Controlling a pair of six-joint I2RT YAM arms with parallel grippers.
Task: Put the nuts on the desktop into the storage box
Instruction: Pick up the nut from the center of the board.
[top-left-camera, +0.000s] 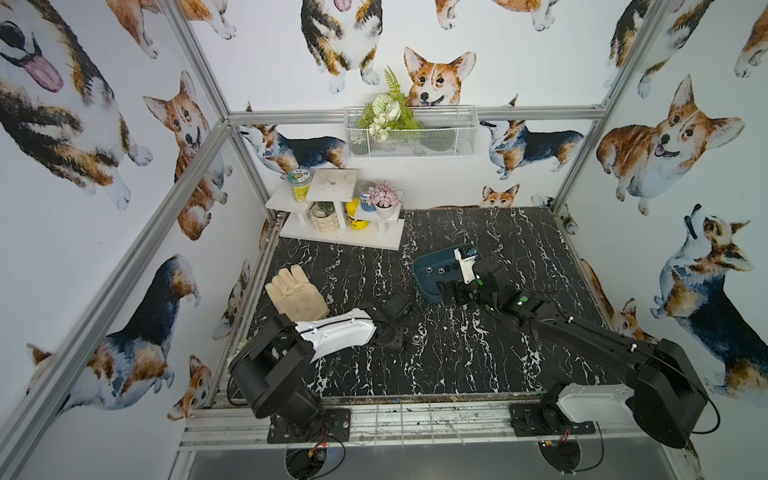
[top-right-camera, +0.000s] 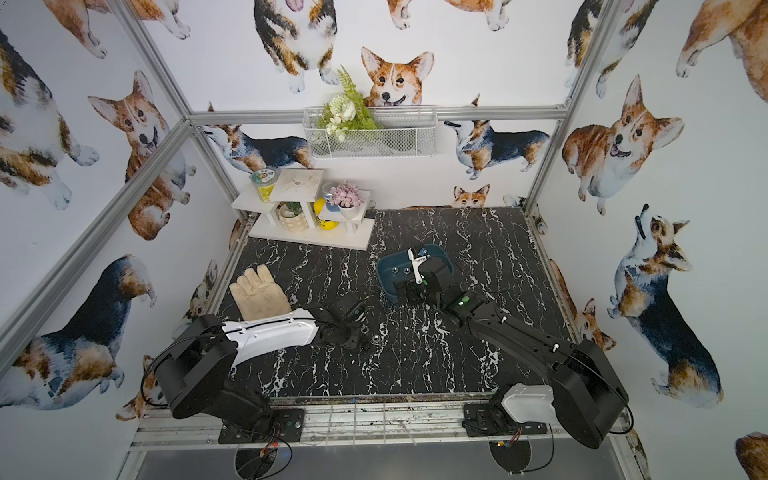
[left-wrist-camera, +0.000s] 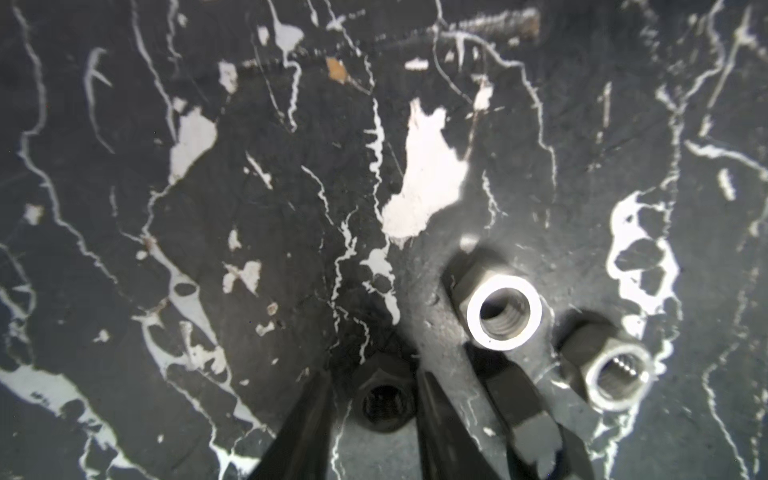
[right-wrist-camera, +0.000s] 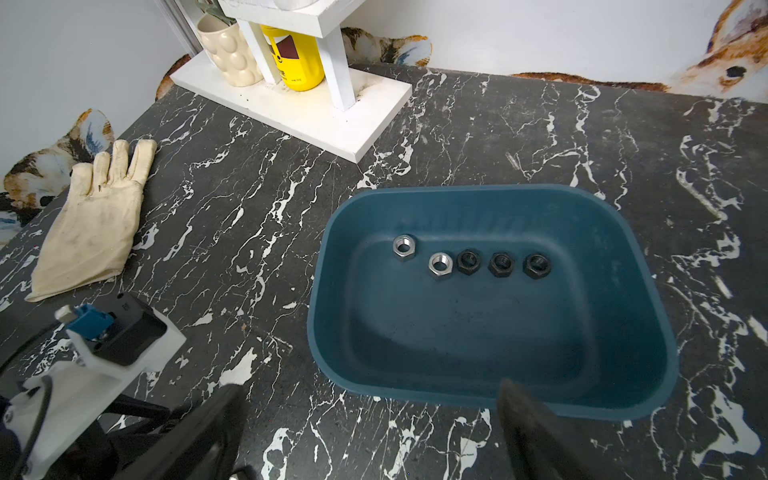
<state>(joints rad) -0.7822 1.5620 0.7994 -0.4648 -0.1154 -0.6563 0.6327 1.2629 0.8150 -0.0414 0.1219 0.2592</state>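
Observation:
In the left wrist view a black nut (left-wrist-camera: 384, 399) lies flat on the black marble desktop (left-wrist-camera: 249, 208) between the two fingers of my left gripper (left-wrist-camera: 374, 372). The jaws stand narrow; one finger is against the nut and a thin gap shows at the other. Two silver nuts (left-wrist-camera: 504, 312) (left-wrist-camera: 617, 380) lie just beside it. The teal storage box (right-wrist-camera: 478, 332) holds several nuts: two silver (right-wrist-camera: 404, 248) and three black (right-wrist-camera: 468, 262). My right gripper (right-wrist-camera: 368, 390) hangs open and empty over the box's near rim. The box (top-left-camera: 424, 266) shows in both top views.
A cream work glove (top-left-camera: 296, 293) lies at the desktop's left. A white stepped shelf (top-left-camera: 340, 232) with pots and jars stands at the back left, with a wire basket (top-left-camera: 411, 133) on the wall above.

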